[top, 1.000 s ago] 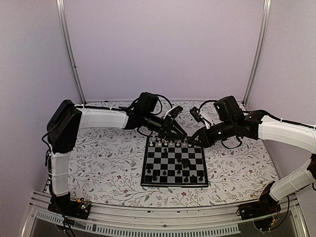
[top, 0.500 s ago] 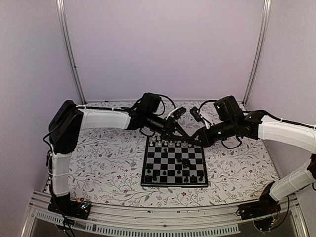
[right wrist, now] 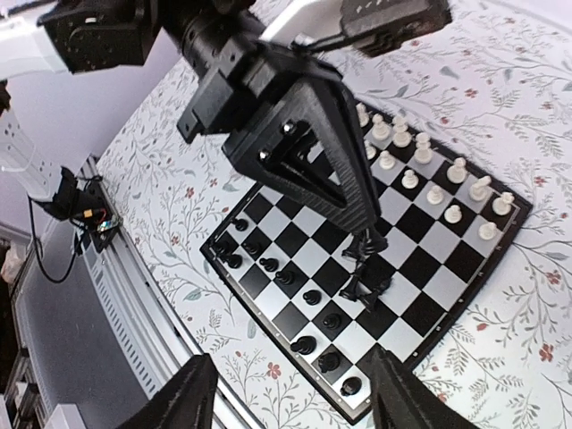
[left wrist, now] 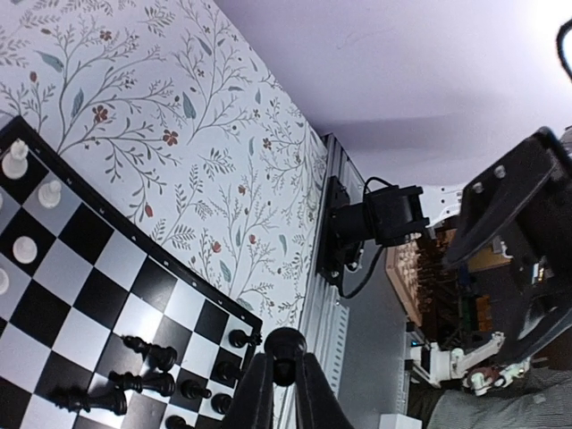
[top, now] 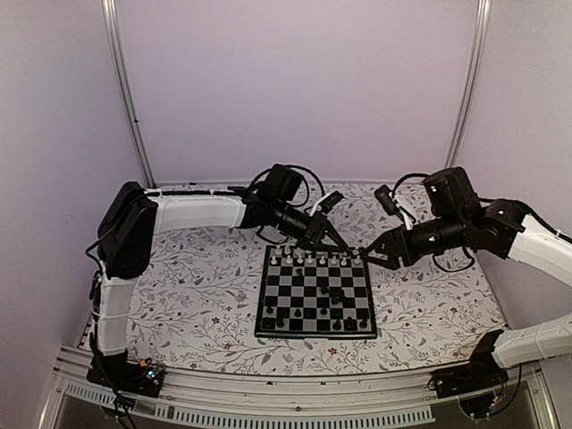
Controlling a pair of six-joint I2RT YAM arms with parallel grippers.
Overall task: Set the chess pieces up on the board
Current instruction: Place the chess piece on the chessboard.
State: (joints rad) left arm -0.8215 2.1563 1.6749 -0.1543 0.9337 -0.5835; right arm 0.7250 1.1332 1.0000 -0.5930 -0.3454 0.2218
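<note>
On the floral bench (top: 197, 304), 1 board (top: 313, 334) lies between 2 arms. About 11 black pieces (right wrist: 286, 277) stand in 2 loose rows along its near side. At mid-board, 3 more black pieces (left wrist: 143, 382) lie toppled, long axes flat on the squares. About 12 white pieces (right wrist: 435, 194) show in 2 rows on the far side, with others possibly hidden behind the left arm. Over those far rows, the left fingers (left wrist: 257, 393) pinch 1 black pawn (left wrist: 286, 344) at their very tips; only its round head shows, so its tilt cannot be told. Black's rows lie nearward from that grip, so the pawn likely has to travel back toward the bases. The right fingers (right wrist: 192, 393) hang spread and empty by the far right corner.
</note>
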